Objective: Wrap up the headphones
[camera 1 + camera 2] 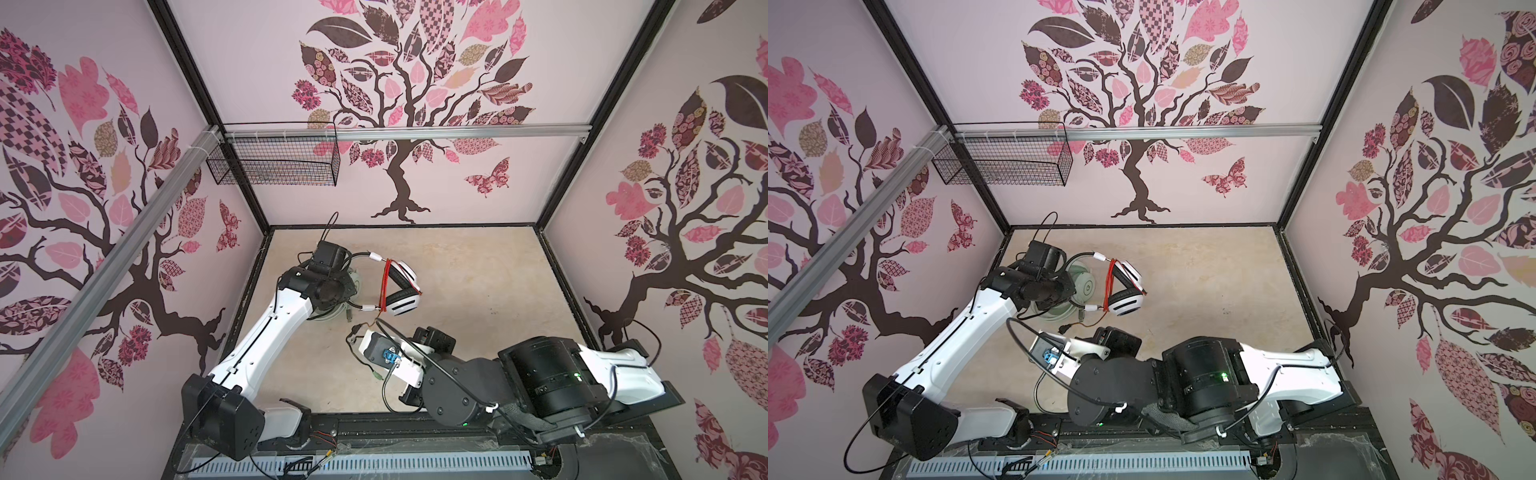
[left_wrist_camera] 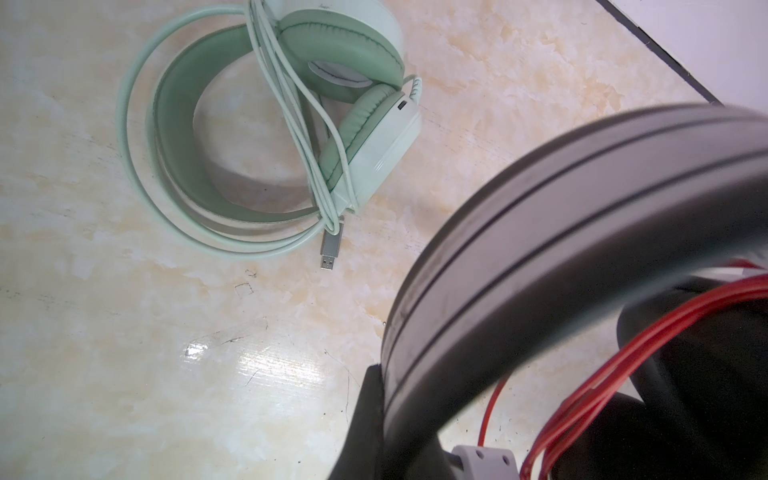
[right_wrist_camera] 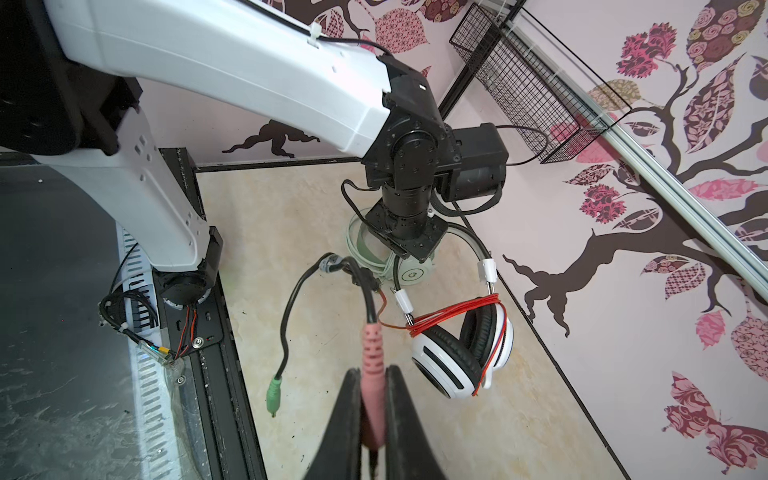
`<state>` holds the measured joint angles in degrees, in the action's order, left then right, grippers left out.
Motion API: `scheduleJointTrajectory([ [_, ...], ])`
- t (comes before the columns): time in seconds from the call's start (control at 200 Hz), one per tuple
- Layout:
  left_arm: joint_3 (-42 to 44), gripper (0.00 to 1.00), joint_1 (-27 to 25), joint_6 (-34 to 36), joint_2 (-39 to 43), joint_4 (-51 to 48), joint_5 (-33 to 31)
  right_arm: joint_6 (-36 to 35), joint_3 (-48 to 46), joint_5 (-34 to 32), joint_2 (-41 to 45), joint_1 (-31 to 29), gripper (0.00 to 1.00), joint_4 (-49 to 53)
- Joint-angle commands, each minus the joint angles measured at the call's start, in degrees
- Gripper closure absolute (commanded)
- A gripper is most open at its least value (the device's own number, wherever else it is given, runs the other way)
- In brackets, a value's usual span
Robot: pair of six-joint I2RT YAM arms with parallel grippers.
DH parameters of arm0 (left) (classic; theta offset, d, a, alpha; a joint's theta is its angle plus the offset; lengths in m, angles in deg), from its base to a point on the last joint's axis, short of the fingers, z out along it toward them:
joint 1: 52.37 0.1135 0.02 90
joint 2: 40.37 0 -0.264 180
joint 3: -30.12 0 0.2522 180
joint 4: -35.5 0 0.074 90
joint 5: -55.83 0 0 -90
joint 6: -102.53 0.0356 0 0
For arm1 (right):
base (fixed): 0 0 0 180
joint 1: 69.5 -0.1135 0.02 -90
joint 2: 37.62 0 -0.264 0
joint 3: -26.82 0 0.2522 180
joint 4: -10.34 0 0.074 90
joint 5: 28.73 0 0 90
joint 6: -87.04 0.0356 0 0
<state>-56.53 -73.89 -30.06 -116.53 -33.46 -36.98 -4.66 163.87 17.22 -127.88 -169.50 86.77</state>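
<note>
left end effector (image 3: 412, 249) clamped shut on headband of white-black headset (image 1: 400, 308), earcups hanging, orange-red cable (image 1: 384, 286) coiled round it. right end effector (image 3: 371, 386) pinches pink plug (image 3: 371, 345) just in front of that headset. mint headset (image 2: 374, 137) flat on counter (image 1: 478, 282) just left of it; bare counter right of it to the wall edge. mint earcup mark unreadable.
</note>
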Motion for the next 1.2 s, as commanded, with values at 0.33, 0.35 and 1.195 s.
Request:
scheduleJointTrajectory([
  [0.33, 1.66, 1.0, 1.2, 0.72, -0.02, 4.26, -1.33, -0.37, 11.42, -4.2, -1.68, -1.11, 1.0, 4.75],
  [0.35, 1.8, 1.0, 1.35, 0.84, -0.06, 4.27, -1.34, -0.43, 12.04, -4.4, -1.97, -1.22, 1.0, 5.03],
  [1.195, 15.54, 1.0, -1.32, 2.34, 9.38, 1.68, -0.03, -13.47, 4.72, -9.4, 5.35, 5.19, 1.0, -7.85],
])
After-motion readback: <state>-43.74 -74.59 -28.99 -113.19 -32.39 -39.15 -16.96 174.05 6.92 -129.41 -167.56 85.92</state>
